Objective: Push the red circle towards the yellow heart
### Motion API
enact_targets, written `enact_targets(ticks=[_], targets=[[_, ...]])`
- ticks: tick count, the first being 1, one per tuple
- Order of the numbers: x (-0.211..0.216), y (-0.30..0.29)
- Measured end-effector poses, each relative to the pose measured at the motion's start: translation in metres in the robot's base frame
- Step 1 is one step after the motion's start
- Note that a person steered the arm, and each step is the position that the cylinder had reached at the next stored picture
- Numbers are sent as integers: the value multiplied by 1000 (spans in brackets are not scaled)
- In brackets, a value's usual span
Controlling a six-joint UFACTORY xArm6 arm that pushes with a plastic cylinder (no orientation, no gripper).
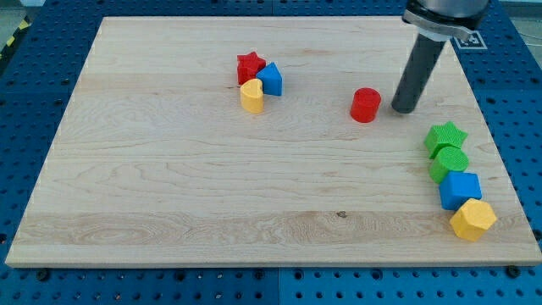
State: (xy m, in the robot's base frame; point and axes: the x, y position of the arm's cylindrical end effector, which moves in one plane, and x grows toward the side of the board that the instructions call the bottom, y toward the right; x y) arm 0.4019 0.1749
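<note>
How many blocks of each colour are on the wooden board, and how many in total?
Red: 2, the red star and red circle
Blue: 2
Yellow: 2, the yellow heart and another
Green: 2
Total: 8

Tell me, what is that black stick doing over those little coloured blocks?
It is my pushing rod. My tip rests on the wooden board just to the view's right of the red circle, with a slim gap between them. The yellow heart sits further toward the view's left, bunched with a red star and a blue block. The circle is meant to slide that way.
</note>
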Motion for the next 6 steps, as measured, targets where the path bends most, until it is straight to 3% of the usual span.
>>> enact_targets(ticks=[2, 3, 6], targets=[[0, -34], [3, 0], [17, -83]])
